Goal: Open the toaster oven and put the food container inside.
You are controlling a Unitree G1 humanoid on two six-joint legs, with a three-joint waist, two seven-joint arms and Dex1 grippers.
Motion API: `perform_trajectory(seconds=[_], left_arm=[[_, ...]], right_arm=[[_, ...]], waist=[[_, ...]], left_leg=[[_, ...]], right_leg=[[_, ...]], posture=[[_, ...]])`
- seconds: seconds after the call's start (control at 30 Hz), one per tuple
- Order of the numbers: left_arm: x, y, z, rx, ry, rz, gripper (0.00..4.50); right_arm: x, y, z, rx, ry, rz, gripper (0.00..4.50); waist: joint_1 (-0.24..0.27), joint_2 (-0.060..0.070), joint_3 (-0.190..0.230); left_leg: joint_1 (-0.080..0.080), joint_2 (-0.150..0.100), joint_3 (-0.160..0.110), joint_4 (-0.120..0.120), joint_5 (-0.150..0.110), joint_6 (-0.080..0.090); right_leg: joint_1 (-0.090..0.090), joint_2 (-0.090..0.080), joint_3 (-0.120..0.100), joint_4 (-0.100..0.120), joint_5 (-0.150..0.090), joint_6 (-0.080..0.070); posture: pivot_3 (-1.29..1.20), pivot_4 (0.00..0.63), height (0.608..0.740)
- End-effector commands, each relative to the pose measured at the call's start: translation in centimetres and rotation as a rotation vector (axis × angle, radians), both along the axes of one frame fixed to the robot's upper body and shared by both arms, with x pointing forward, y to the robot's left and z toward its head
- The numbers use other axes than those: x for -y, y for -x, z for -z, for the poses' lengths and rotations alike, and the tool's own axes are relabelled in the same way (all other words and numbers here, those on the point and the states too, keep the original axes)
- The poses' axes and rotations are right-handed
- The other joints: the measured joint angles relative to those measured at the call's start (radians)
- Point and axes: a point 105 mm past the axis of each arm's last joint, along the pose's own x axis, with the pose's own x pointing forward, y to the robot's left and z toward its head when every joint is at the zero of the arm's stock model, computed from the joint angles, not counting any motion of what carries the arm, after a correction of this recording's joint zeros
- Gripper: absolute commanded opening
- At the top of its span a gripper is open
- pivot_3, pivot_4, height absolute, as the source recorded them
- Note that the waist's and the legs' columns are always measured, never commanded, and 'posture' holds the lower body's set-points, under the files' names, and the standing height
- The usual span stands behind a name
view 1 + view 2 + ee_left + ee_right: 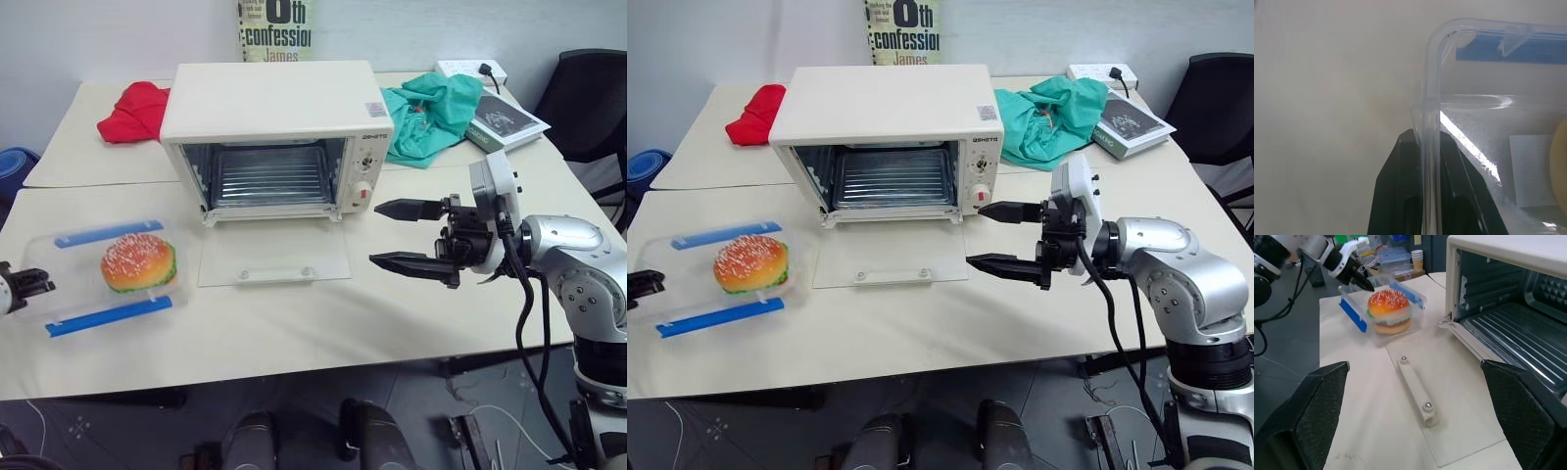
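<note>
Both tools: left point(1362, 282) pinches food container point(108, 275) rim; right point(394, 235) agape.

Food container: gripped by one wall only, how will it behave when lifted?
The food container will probably sag away from the left gripper, clamped on one thin clear wall. The burger, apparently loose, may slide. Smooth plastic could slip.

This looks like an office or lab room set up for testing, not a real kitchen. Plain cream counter point(294, 333) tops are pushed together, and a black office chair point(588, 98) stands behind the right tool point(404, 235). Beyond that tool lie a book point(505, 119) and a white power strip point(472, 70), with a poster point(275, 29) on the bare wall. Loose cables point(1117, 411) trail over the grey floor point(98, 431) below it.
</note>
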Motion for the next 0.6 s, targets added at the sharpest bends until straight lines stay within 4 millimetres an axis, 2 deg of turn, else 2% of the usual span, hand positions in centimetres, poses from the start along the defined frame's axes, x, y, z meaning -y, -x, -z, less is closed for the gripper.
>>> perform_trajectory(seconds=[0.03, 0.13, 0.2, 0.4, 0.53, 0.6], left_arm=[[-0.1, 0.1, -3.7, 0.118, -0.011, -0.007, 0.00], [1.2, -0.5, -5.3, 0.182, 0.052, 0.033, 0.00], [2.5, -0.9, -5.6, 0.179, 0.034, 0.088, 0.00], [8.9, -2.6, -4.0, 0.140, -0.042, 0.370, 0.00], [14.0, -3.6, -2.3, 0.145, -0.036, 0.538, 0.00], [15.3, -3.7, -2.1, 0.151, -0.038, 0.576, 0.00]], right_arm=[[0.6, 0.1, -1.0, 0.051, -0.013, 0.016, 4.50], [0.6, 0.0, -1.0, 0.049, -0.010, 0.016, 4.50], [0.7, -0.1, -1.0, 0.048, -0.008, 0.016, 4.50], [1.3, 0.2, -1.3, 0.050, -0.001, 0.022, 4.50], [1.7, 0.4, -1.0, 0.045, -0.007, 0.052, 4.50], [1.7, 0.6, -0.9, 0.043, -0.010, 0.062, 4.50]], waist=[[0.000, 0.000, 0.000], [0.001, 0.000, 0.000], [0.001, 0.000, 0.000], [0.009, -0.001, 0.000], [0.060, -0.001, 0.000], [0.087, -0.001, 0.000]], left_leg=[[0.000, 0.000, 0.000, 0.000, 0.000, 0.000], [0.000, 0.000, 0.000, 0.000, 0.000, 0.000], [0.000, 0.000, 0.000, 0.000, 0.000, 0.000], [0.000, 0.000, 0.000, 0.000, 0.000, -0.001], [-0.002, -0.005, -0.005, 0.003, 0.001, 0.001], [-0.005, -0.007, -0.008, 0.008, 0.000, 0.003]], right_leg=[[0.000, 0.000, 0.000, 0.000, 0.000, 0.000], [0.000, 0.000, 0.000, 0.000, 0.000, 0.000], [0.000, 0.000, 0.000, 0.000, 0.000, 0.000], [0.000, 0.000, 0.001, 0.001, 0.000, 0.000], [0.002, -0.003, 0.000, 0.000, 0.001, 0.001], [0.003, -0.005, 0.000, -0.002, 0.002, 0.002]], posture=[[0.00, 0.150, 0.740], [0.00, 0.150, 0.740], [0.00, 0.150, 0.740], [0.00, 0.150, 0.740], [0.00, 0.150, 0.740], [0.00, 0.150, 0.740]])
